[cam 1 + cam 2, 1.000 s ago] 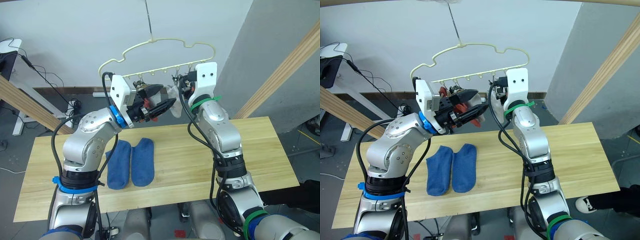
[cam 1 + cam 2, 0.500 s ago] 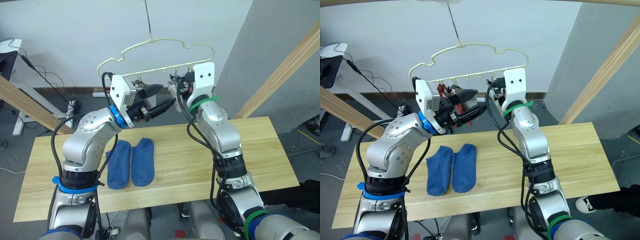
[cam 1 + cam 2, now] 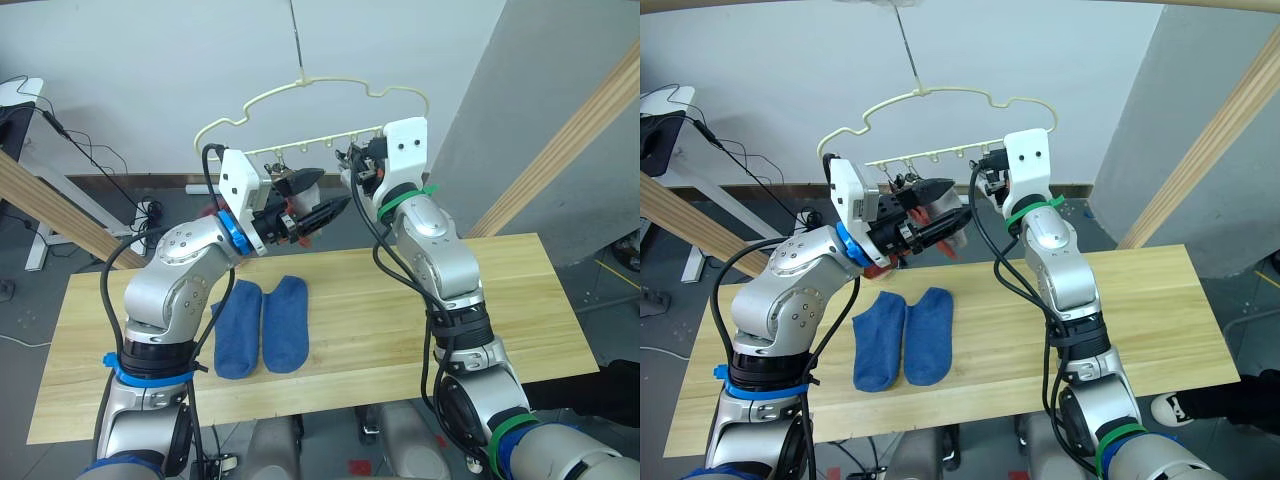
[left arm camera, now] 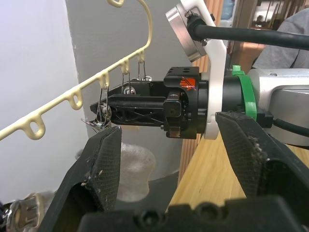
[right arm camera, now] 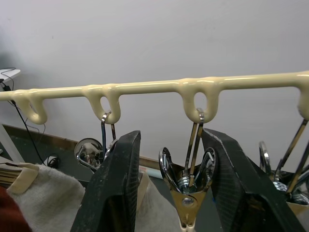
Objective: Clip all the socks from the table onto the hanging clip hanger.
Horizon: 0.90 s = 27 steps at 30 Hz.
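Note:
The pale yellow clip hanger [image 3: 310,95] hangs above the table [image 3: 500,290]. My right gripper [image 5: 171,140] is raised to its bar and stands open, with a metal clip [image 5: 186,193] between its fingers. Light grey socks [image 5: 53,193] hang from neighbouring clips, and a rust red sock [image 5: 7,212] shows at the picture's corner. My left gripper [image 3: 334,187] is open and empty, just left of the right gripper [image 3: 350,165], with one grey sock [image 4: 137,164] beyond its fingers. Two blue socks [image 3: 262,325] lie side by side on the table under my left arm.
Thick wooden beams slant at the left [image 3: 50,205] and right [image 3: 560,140] of the table. The hanger's hook hangs from a thin wire [image 3: 297,40]. Cables lie on the floor at the back left [image 3: 140,215].
My right gripper has moved up and to the left, closer to the hanger's clips, and now covers the light grey sock that showed beside it. The left gripper has hardly moved.

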Each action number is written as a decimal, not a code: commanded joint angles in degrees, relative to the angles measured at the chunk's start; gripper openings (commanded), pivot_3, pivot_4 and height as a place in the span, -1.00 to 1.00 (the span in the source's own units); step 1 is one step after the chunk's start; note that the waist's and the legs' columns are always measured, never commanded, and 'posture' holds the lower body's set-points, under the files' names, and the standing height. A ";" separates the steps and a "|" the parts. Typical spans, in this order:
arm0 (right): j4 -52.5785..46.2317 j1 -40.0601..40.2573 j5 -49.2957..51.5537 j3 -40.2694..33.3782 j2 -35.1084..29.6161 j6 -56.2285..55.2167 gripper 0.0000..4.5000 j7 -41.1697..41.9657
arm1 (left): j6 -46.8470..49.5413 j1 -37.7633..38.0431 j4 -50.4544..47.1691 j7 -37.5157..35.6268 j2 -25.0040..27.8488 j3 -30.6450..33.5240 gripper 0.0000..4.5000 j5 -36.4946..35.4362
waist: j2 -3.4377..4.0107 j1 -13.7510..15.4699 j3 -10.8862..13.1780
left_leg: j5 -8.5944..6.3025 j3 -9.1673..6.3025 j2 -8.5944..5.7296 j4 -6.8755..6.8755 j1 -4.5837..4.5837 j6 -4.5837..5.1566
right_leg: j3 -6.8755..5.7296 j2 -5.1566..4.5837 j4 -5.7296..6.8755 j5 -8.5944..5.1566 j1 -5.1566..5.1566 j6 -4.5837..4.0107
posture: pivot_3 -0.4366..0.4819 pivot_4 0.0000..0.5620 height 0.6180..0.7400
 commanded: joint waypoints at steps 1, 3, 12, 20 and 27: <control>-1.27 -1.13 0.48 -0.08 0.18 -1.76 -0.09 0.38 | -0.41 0.19 -2.07 -0.06 0.43 0.62 0.54 -0.30 | 0.00 0.00 0.00 | 0.00 0.00 0.00 0.00 0.00 0.00 | 0.00 0.00 0.00 0.00 0.00 0.00 | -0.32 0.03 1.00; -1.13 -1.20 0.45 -0.15 0.17 -1.95 -0.26 0.30 | -0.43 0.35 -2.15 -0.02 0.45 0.63 0.54 -0.30 | 0.00 0.00 0.00 | 0.00 0.00 0.00 0.00 0.00 0.00 | 0.00 0.00 0.01 0.00 0.00 0.00 | -0.32 0.03 1.00; -1.04 -1.10 0.43 -0.25 -0.16 -2.30 -0.97 0.34 | -1.28 2.90 -3.77 1.65 0.48 0.16 0.54 1.58 | 0.00 0.01 0.00 | 0.00 0.00 0.01 0.00 0.01 0.00 | 0.00 0.00 0.01 0.00 0.00 0.00 | -0.32 0.04 1.00; -0.20 -1.86 0.60 -0.68 -1.39 -2.75 -0.97 1.32 | 1.21 16.29 -9.45 11.27 -1.01 -1.15 0.79 8.17 | 0.02 -0.15 -0.01 | 0.00 0.01 0.01 -0.01 0.02 0.00 | 0.03 -0.01 0.01 0.00 0.00 0.00 | -0.31 0.05 1.00; -0.60 -1.66 1.05 -0.78 -2.75 -1.59 -0.97 2.81 | 0.59 28.16 -6.37 22.44 -6.28 -4.24 1.00 17.19 | 0.02 -0.04 -0.01 | -0.12 0.00 0.00 0.01 0.07 0.22 | 0.04 -0.04 0.05 0.00 0.02 0.00 | -0.33 0.11 1.00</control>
